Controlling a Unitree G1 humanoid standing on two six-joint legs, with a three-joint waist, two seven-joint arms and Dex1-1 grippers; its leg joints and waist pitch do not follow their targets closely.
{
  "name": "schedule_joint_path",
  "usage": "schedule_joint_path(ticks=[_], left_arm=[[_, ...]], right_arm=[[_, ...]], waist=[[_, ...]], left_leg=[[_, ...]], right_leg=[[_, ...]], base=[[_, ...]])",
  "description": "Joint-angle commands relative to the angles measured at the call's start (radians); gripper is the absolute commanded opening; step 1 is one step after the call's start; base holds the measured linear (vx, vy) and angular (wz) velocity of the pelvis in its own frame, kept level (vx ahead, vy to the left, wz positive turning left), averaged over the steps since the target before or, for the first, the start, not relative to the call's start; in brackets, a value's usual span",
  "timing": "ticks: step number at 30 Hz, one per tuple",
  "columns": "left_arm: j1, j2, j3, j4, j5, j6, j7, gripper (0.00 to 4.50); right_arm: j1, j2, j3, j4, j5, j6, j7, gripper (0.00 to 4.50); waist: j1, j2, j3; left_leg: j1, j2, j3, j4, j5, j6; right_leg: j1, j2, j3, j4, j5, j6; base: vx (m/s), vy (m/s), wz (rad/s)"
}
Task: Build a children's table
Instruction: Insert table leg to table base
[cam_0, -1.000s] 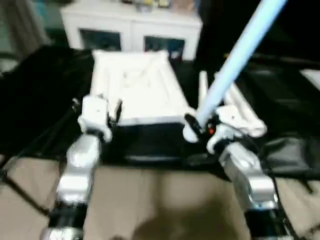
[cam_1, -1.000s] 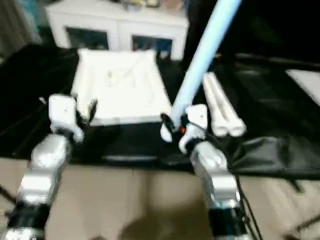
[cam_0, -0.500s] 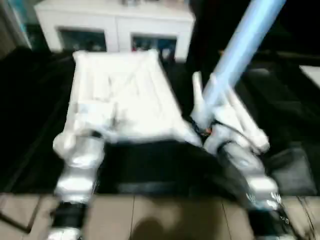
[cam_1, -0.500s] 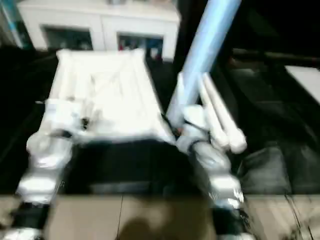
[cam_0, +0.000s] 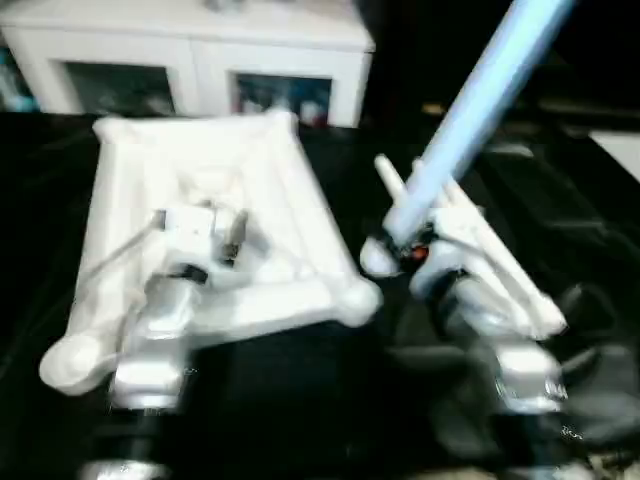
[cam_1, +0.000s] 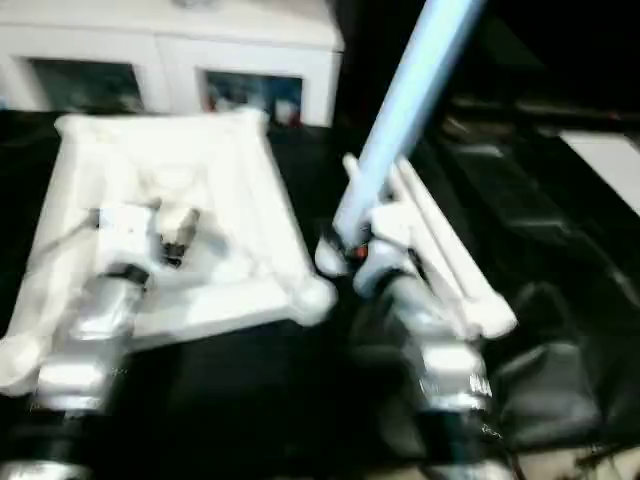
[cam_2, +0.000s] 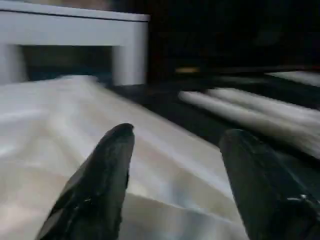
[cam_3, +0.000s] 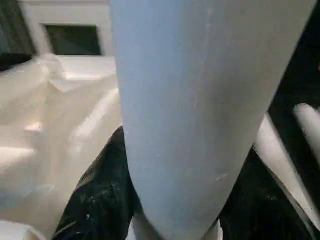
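1. I see the white table top (cam_0: 200, 200) lying underside up on the black-draped work table (cam_0: 300, 400), its ribs and rounded corner sockets facing me. It sits toward the table's left half, with one corner socket (cam_0: 358, 297) pointing at the near middle.

2. My left gripper (cam_2: 172, 165) hangs over the near part of that top. Its two black fingers (cam_2: 95, 185) stand well apart with nothing between them; through the gap I see only the white plastic below.

3. My right gripper (cam_0: 395, 250) is clamped on one tube leg (cam_0: 480, 100). In the right wrist view the black fingers (cam_3: 95, 195) press both sides of the tube, so the grasp is firm.

4. The held leg rises steeply, leaning away toward the far right, its lower end at the gripper just beside the top's right edge.

5. The spare legs (cam_0: 490, 260) lie side by side on the cloth right of the top, under and beyond my right wrist. I cannot count them through the blur.

6. A white cabinet (cam_0: 190, 60) with dark openings stands beyond the table's far edge.
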Motion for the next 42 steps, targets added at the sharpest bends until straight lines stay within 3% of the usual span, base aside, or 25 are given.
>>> schedule_joint_path(ticks=[1, 2, 3, 4, 5, 6, 7, 9, 11, 13, 15, 17, 21, 23, 24, 26, 29, 31, 32, 33, 34, 36, 38, 39, 42], left_arm=[[0.02, 0.036, -0.062, -0.053, -0.051, 0.066, -0.175, 3.39], [0.021, 0.05, -0.08, -0.058, -0.048, 0.076, -0.206, 3.45], [0.02, 0.06, -0.094, -0.059, -0.039, 0.082, -0.223, 3.66], [0.012, 0.078, -0.127, -0.046, -0.007, 0.069, -0.253, 3.78], [0.009, 0.085, -0.14, -0.041, 0.005, 0.064, -0.264, 3.78], [0.002, 0.11, -0.182, -0.031, 0.036, 0.058, -0.309, 3.78], [0.001, 0.114, -0.188, -0.029, 0.04, 0.058, -0.316, 3.78], [-0.02, 0.148, -0.248, -0.003, 0.09, 0.057, -0.358, 3.78], [-0.032, 0.153, -0.261, 0.012, 0.103, 0.054, -0.362, 3.78], [-0.074, 0.143, -0.271, 0.068, 0.144, 0.046, -0.336, 3.78], [-0.115, 0.144, -0.282, 0.113, 0.178, 0.056, -0.324, 3.78], [-0.145, 0.149, -0.287, 0.143, 0.202, 0.055, -0.315, 3.78], [-0.192, 0.182, -0.28, 0.165, 0.19, 0.099, -0.348, 3.78], [-0.187, 0.218, -0.285, 0.145, 0.178, 0.117, -0.408, 3.42], [-0.187, 0.219, -0.286, 0.145, 0.178, 0.117, -0.41, 3.42], [-0.166, 0.252, -0.294, 0.11, 0.145, 0.152, -0.502, 3.31], [-0.162, 0.261, -0.294, 0.111, 0.144, 0.156, -0.522, 3.0], [-0.167, 0.261, -0.293, 0.133, 0.156, 0.145, -0.513, 2.99], [-0.167, 0.268, -0.295, 0.146, 0.164, 0.138, -0.506, 2.96], [-0.17, 0.267, -0.297, 0.152, 0.166, 0.138, -0.503, 2.77], [-0.176, 0.267, -0.303, 0.157, 0.171, 0.138, -0.505, 2.63], [-0.181, 0.273, -0.308, 0.156, 0.177, 0.142, -0.511, 2.57], [-0.187, 0.274, -0.31, 0.156, 0.183, 0.138, -0.523, 2.3], [-0.189, 0.276, -0.313, 0.156, 0.187, 0.141, -0.528, 2.17], [-0.191, 0.277, -0.315, 0.154, 0.192, 0.146, -0.533, 2.1]], right_arm=[[-0.019, -0.02, 0.02, -0.007, 0.023, 0.004, 0.052, 1.86], [-0.026, -0.028, 0.023, 0.002, 0.024, 0.003, 0.061, 1.86], [-0.033, -0.035, 0.025, 0.009, 0.023, 0.003, 0.065, 1.86], [-0.051, -0.053, 0.026, 0.029, 0.02, 0.004, 0.085, 1.86], [-0.058, -0.06, 0.026, 0.036, 0.019, 0.004, 0.093, 1.86], [-0.079, -0.076, 0.019, 0.054, 0.026, 0.013, 0.114, 1.86], [-0.082, -0.078, 0.018, 0.056, 0.028, 0.014, 0.117, 1.86], [-0.103, -0.098, 0.003, 0.063, 0.042, 0.033, 0.144, 1.86], [-0.107, -0.105, 0.0, 0.062, 0.044, 0.038, 0.152, 1.86], [-0.106, -0.127, 0.007, 0.056, 0.043, 0.046, 0.174, 1.86], [-0.101, -0.148, 0.013, 0.043, 0.043, 0.055, 0.189, 1.86], [-0.093, -0.161, 0.014, 0.026, 0.053, 0.066, 0.194, 1.86], [-0.081, -0.192, 0.028, -0.006, 0.061, 0.094, 0.225, 1.86], [-0.069, -0.207, 0.043, -0.022, 0.053, 0.105, 0.256, 1.86], [-0.069, -0.207, 0.043, -0.022, 0.053, 0.105, 0.257, 1.86], [-0.065, -0.21, 0.047, -0.031, 0.053, 0.114, 0.26, 1.86], [-0.069, -0.212, 0.046, -0.028, 0.054, 0.117, 0.26, 1.86], [-0.071, -0.211, 0.046, -0.027, 0.056, 0.121, 0.255, 1.86], [-0.068, -0.208, 0.05, -0.037, 0.057, 0.133, 0.246, 1.86], [-0.065, -0.209, 0.052, -0.045, 0.062, 0.142, 0.25, 1.86], [-0.062, -0.215, 0.057, -0.052, 0.063, 0.149, 0.26, 1.86], [-0.059, -0.219, 0.064, -0.056, 0.058, 0.153, 0.268, 1.86], [-0.06, -0.22, 0.064, -0.057, 0.06, 0.162, 0.273, 1.86], [-0.061, -0.22, 0.063, -0.058, 0.063, 0.167, 0.276, 1.86], [-0.061, -0.221, 0.062, -0.06, 0.065, 0.173, 0.279, 1.86]], waist=[[-0.026, 0.048, -0.068], [-0.03, 0.037, -0.05], [-0.02, 0.02, -0.037], [-0.012, 0.013, -0.029], [-0.011, 0.013, -0.023], [-0.014, 0.012, -0.018], [-0.02, 0.013, -0.021], [-0.02, 0.017, -0.028], [-0.016, 0.012, -0.029], [-0.015, 0.021, -0.03], [-0.014, 0.019, -0.035], [-0.015, 0.02, -0.035], [-0.018, 0.021, -0.039], [-0.022, 0.022, -0.043], [-0.022, 0.022, -0.043], [-0.025, 0.024, -0.048], [-0.026, 0.025, -0.053], [-0.026, 0.028, -0.054], [-0.026, 0.024, -0.051], [-0.027, 0.011, -0.05], [-0.024, 0.018, -0.048], [-0.024, 0.018, -0.045], [-0.025, 0.009, -0.038], [-0.025, 0.004, -0.037], [-0.024, 0.01, -0.036]], left_leg=[[0.04, 0.067, 0.007, -0.09, 0.618, 0.066], [0.027, 0.066, 0.016, -0.106, 0.451, 0.085], [0.027, 0.067, 0.036, -0.116, 0.141, 0.098], [0.038, 0.069, 0.054, -0.126, -0.099, 0.07], [0.047, 0.071, 0.06, -0.13, -0.184, 0.058], [0.061, 0.077, 0.069, -0.136, -0.284, 0.032], [0.05, 0.082, 0.068, -0.144, -0.295, 0.017], [0.027, 0.088, 0.066, -0.156, -0.229, 0.006], [0.029, 0.084, 0.075, -0.15, -0.202, 0.007], [0.031, 0.079, 0.081, -0.148, -0.19, 0.009], [0.023, 0.079, 0.08, -0.148, -0.143, 0.012], [0.015, 0.08, 0.081, -0.15, -0.121, 0.013], [0.016, 0.084, 0.081, -0.151, -0.137, 0.014], [0.012, 0.085, 0.084, -0.149, -0.102, 0.017], [0.012, 0.085, 0.084, -0.149, -0.102, 0.017], [0.017, 0.085, 0.091, -0.143, -0.033, 0.036], [0.011, 0.085, 0.095, -0.141, 0.043, 0.06], [0.013, 0.086, 0.097, -0.14, 0.059, 0.075], [0.011, 0.088, 0.097, -0.141, 0.05, 0.079], [0.01, 0.088, 0.098, -0.142, 0.041, 0.081], [0.011, 0.091, 0.096, -0.143, 0.024, 0.074], [0.014, 0.093, 0.097, -0.145, -0.001, 0.064], [0.012, 0.094, 0.096, -0.149, -0.045, 0.039], [0.013, 0.094, 0.098, -0.149, -0.045, 0.038], [0.013, 0.097, 0.097, -0.151, -0.04, 0.031]], right_leg=[[0.053, -0.005, -0.028, 0.018, 0.342, -0.29], [0.071, -0.043, -0.023, -0.02, 0.062, -0.231], [0.076, -0.069, -0.003, -0.057, -0.175, -0.215], [0.071, -0.079, 0.007, -0.082, -0.408, -0.203], [0.062, -0.082, 0.007, -0.093, -0.514, -0.181], [0.047, -0.078, 0.004, -0.11, -0.658, -0.131], [0.055, -0.079, 0.006, -0.108, -0.683, -0.096], [0.071, -0.081, 0.008, -0.098, -0.619, -0.075], [0.066, -0.082, 0.012, -0.103, -0.617, -0.068], [0.062, -0.073, 0.01, -0.11, -0.621, -0.064], [0.071, -0.072, 0.01, -0.103, -0.57, -0.072], [0.077, -0.073, 0.008, -0.097, -0.525, -0.093], [0.077, -0.072, 0.008, -0.086, -0.461, -0.126], [0.082, -0.071, 0.009, -0.076, -0.362, -0.162], [0.082, -0.071, 0.009, -0.076, -0.362, -0.162], [0.084, -0.073, 0.012, -0.065, -0.242, -0.217], [0.094, -0.072, 0.011, -0.052, -0.123, -0.26], [0.093, -0.072, 0.008, -0.05, -0.08, -0.28], [0.095, -0.075, 0.007, -0.052, -0.094, -0.285], [0.097, -0.074, 0.005, -0.056, -0.116, -0.28], [0.097, -0.078, 0.005, -0.057, -0.159, -0.27], [0.094, -0.079, 0.003, -0.063, -0.212, -0.255], [0.091, -0.08, 0.002, -0.073, -0.328, -0.207], [0.09, -0.081, 0.002, -0.075, -0.343, -0.199], [0.086, -0.08, -0.001, -0.076, -0.358, -0.184]], base=[[0.0, 0.0, 0.0], [0.0, 0.0, 0.0], [-0.098, -0.033, 0.1], [-0.084, -0.073, 0.24], [-0.084, -0.073, 0.24], [-0.076, -0.076, 0.21], [-0.084, -0.053, 0.06], [-0.087, -0.049, 0.01], [-0.069, -0.048, 0.02], [0.0, 0.0, 0.0], [0.0, 0.0, 0.0], [0.0, 0.0, 0.0], [0.0, 0.0, 0.0], [0.0, 0.0, 0.0], [0.053, -0.001, 0.05], [0.057, -0.006, 0.08], [0.055, -0.009, 0.06], [0.0, 0.0, 0.0], [0.0, 0.0, 0.0], [0.0, 0.0, 0.0], [0.0, 0.0, 0.0], [0.0, 0.0, 0.0], [0.0, 0.0, 0.0], [0.0, 0.0, 0.0], [0.0, 0.0, 0.0]])
